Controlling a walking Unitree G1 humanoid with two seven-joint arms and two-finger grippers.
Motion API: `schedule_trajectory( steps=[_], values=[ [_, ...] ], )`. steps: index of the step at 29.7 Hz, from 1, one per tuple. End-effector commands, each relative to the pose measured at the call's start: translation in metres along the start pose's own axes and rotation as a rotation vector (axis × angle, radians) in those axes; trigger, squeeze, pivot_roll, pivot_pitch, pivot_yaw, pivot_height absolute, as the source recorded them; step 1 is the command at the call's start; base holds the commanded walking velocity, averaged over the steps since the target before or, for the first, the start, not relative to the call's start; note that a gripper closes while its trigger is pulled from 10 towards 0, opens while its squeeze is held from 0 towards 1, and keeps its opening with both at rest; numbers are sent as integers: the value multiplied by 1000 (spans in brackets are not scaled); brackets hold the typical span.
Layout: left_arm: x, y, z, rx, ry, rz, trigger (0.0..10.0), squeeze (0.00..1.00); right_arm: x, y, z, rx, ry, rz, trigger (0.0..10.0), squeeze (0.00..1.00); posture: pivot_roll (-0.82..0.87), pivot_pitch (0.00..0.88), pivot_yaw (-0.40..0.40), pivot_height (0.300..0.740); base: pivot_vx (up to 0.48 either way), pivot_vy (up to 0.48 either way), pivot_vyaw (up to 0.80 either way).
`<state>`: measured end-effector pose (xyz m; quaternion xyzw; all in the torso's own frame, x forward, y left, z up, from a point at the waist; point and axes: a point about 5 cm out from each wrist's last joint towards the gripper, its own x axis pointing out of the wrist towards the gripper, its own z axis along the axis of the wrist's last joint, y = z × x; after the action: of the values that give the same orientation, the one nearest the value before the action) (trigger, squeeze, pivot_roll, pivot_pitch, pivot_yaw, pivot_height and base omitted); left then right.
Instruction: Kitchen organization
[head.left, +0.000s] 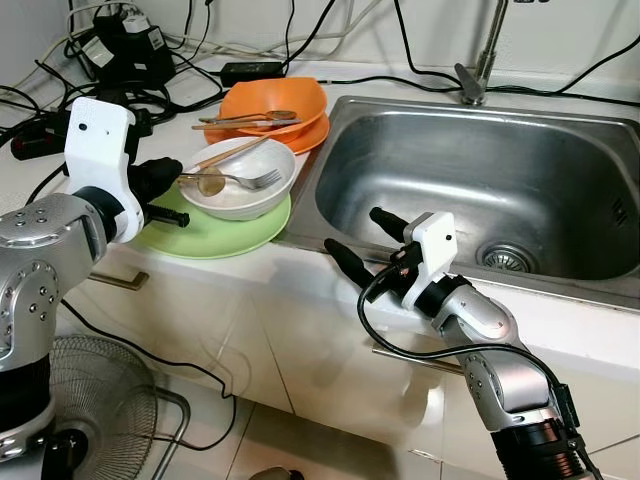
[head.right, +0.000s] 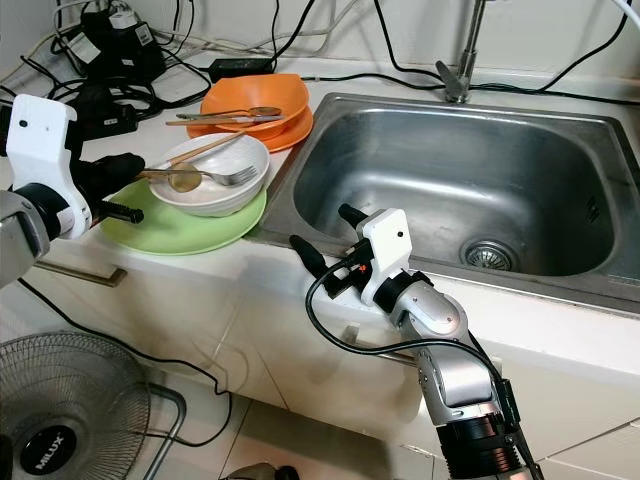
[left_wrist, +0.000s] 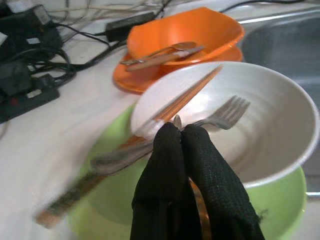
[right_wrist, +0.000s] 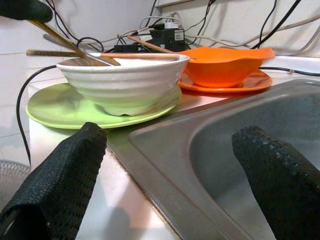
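Note:
A white bowl stands on a green plate on the counter left of the steel sink. A fork, a brown spoon and wooden chopsticks rest in the bowl. My left gripper is at the bowl's left rim. In the left wrist view the left gripper is shut, with a brown handle, apparently the spoon's, between its fingers. The fork passes beside them. My right gripper is open over the sink's front left corner and holds nothing.
Behind the white bowl an orange bowl on an orange plate holds more cutlery. Cables and power adapters crowd the back left of the counter. The faucet stands behind the sink. A fan sits on the floor below.

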<state>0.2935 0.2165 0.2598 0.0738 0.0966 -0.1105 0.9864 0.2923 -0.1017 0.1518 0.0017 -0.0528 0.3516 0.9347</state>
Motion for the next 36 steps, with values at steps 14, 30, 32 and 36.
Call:
schedule_trajectory(
  steps=[14, 30, 32, 36],
  values=[
    [2, -11, -10, 39, 53, -82, 10000, 1000, 1, -1, 0, -10, -3, -12, 10000, 0, 11, 56, 127, 740, 0, 0, 0],
    [4, -10, -5, 41, 12, -77, 10000, 1000, 1, -1, 0, -11, -3, -16, 10000, 0, 11, 53, 123, 740, 0, 0, 0],
    [2, -9, 1, 54, -4, -84, 10000, 1000, 2, -2, 1, -12, -5, -17, 10000, 0, 12, 51, 121, 740, 0, 0, 0],
    [1, -11, 6, 57, -16, -117, 10000, 1000, 3, -3, 1, -13, -6, -17, 10000, 0, 15, 49, 119, 740, 0, 0, 0]
  ],
)
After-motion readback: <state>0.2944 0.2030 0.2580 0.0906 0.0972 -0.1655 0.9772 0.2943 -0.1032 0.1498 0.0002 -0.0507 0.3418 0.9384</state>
